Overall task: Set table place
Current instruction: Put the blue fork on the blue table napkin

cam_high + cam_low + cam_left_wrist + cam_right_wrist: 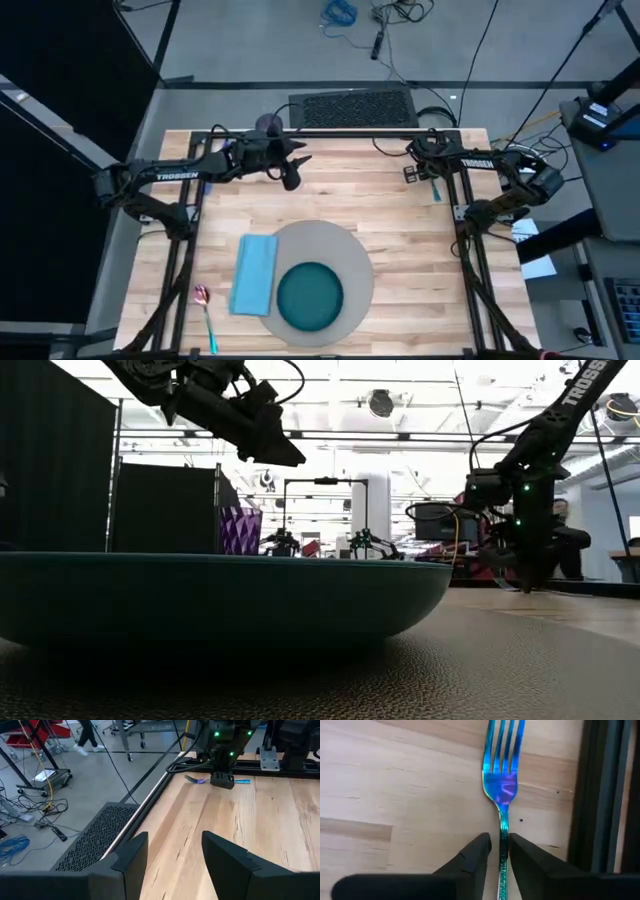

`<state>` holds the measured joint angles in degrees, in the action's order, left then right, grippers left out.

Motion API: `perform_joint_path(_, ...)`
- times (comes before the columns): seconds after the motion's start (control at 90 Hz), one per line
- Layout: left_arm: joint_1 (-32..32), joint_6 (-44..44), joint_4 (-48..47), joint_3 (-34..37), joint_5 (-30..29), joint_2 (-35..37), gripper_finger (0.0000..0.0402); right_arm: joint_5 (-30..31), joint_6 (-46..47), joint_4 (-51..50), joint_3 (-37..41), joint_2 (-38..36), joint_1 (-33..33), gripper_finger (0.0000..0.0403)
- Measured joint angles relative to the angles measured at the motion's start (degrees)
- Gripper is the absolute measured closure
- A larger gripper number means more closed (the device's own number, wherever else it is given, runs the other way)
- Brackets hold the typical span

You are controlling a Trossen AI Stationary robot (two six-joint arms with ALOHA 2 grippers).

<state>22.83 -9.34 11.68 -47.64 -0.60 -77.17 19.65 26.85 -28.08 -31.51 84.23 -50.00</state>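
right gripper (500, 852): fingers nearly closed around the blue fork (502, 780) handle at the table's (400, 230) far right edge | left gripper (172, 852): open, empty, up high | step: grabbing fork | next: lift it, carry it beside the teal plate (310, 296)

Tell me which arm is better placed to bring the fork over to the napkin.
Right. The right gripper is already closed around the fork; the left gripper hangs open and empty, far from it.
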Motion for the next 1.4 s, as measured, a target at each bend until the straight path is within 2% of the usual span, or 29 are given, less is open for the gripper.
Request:
perform_joint_path(0.133,0.0,0.0,0.05,0.0,0.0,0.0,0.023,-0.06,-1.47,0.33,0.02,-0.31,0.33,0.0392)
perform_joint_path(0.311,-0.13,0.02,0.68,0.0,0.0,0.0,0.023,-3.07,-2.42,-2.19,-1.57,-4.18,1.37,0.0398)
perform_joint_path(0.367,-0.25,0.04,1.2,0.0,0.0,0.0,0.023,-6.18,-2.52,-3.6,-2.85,-6.41,2.65,0.0399)
perform_joint_path(0.544,-1.19,0.04,3.45,0.0,0.0,-0.02,0.023,-7.39,-4.19,-1.79,-6.62,-13.02,7.66,0.0401)
perform_joint_path(0.7,-1.73,1.71,4.81,-0.04,0.32,-0.02,0.023,-11.84,-6.62,7.12,-8.28,-17.87,12.38,0.0401)
perform_joint_path(0.811,-1.73,4.91,7.54,-0.04,6.17,-0.02,0.023,-18.33,-9.22,17.67,-8.3,-19.9,15.48,0.0402)
perform_joint_path(0.889,-1.86,7.52,11.32,-0.04,9.02,-0.39,0.023,-20.88,-11.16,24.41,-8.31,-20.08,17.3,0.0402)
perform_joint_path(1.056,-2.42,15.06,15.71,-0.04,9.17,-0.5,0.023,-24.47,-14.22,33.14,-8.33,-18.59,21.13,0.0403)
perform_joint_path(1.122,-2.79,18.43,15.72,-0.04,7.08,-0.5,0.023,-24.48,-14.5,35.47,-8.33,-17.38,22.84,0.0403)
perform_joint_path(1.278,-4.82,20.78,15.94,-0.04,-4.91,-0.52,0.023,-24.26,-16.3,42.79,-8.33,-13.8,26.66,0.0403)
perform_joint_path(1.4,-6.23,19.76,17.51,-0.04,-6.4,-1.64,0.023,-24.35,-17.66,47.77,-8.37,-10.81,27.76,0.0403)
